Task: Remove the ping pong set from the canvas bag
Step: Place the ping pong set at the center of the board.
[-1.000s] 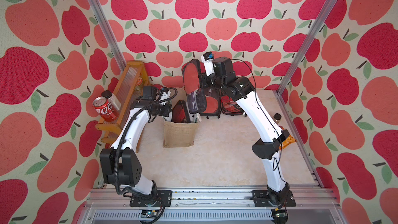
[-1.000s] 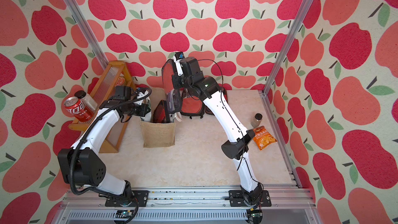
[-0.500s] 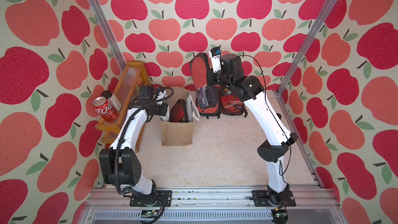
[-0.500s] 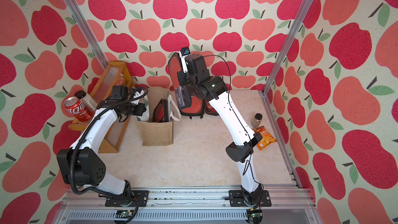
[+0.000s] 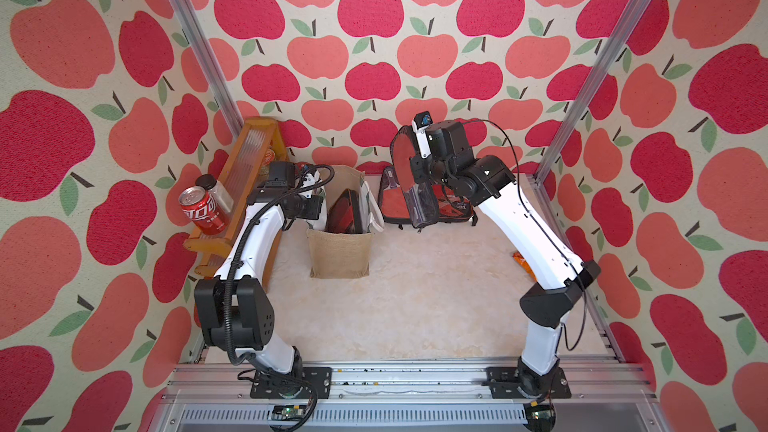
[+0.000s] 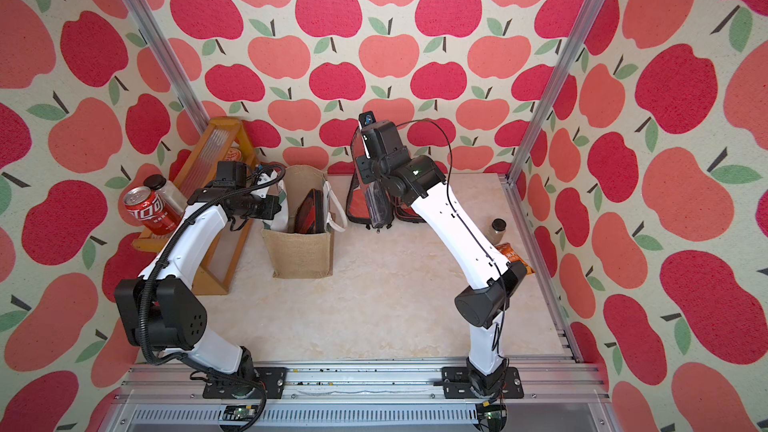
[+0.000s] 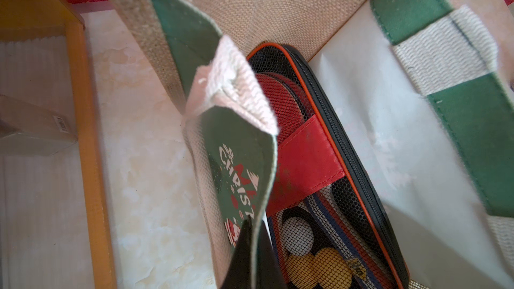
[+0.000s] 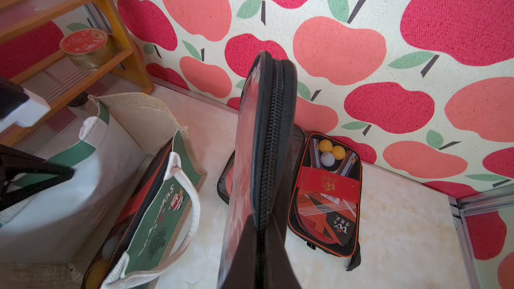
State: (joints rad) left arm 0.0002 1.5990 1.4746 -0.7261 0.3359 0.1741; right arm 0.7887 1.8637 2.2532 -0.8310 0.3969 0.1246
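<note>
Ping pong set (image 8: pixel 267 134) hangs upright and clear of the canvas bag (image 5: pixel 338 255). My right claw (image 8: pixel 262 225) is closed tight on its zip edge, holding it above the desk (image 5: pixel 415 305), just in front of two other sets (image 8: pixel 325 196) lying by the back wall. Another set (image 7: pixel 319 157) stands inside the bag, so I judge the job unfinished. My left claw (image 7: pixel 254 232) is clamped on the bag's green side panel (image 7: pixel 242 162).

My worries from here:
- The grip is on one edge only, so the case may swing or slip.
- Lowering it carelessly could land it on the lying sets.
- Tugging the panel might tip the bag.
</note>
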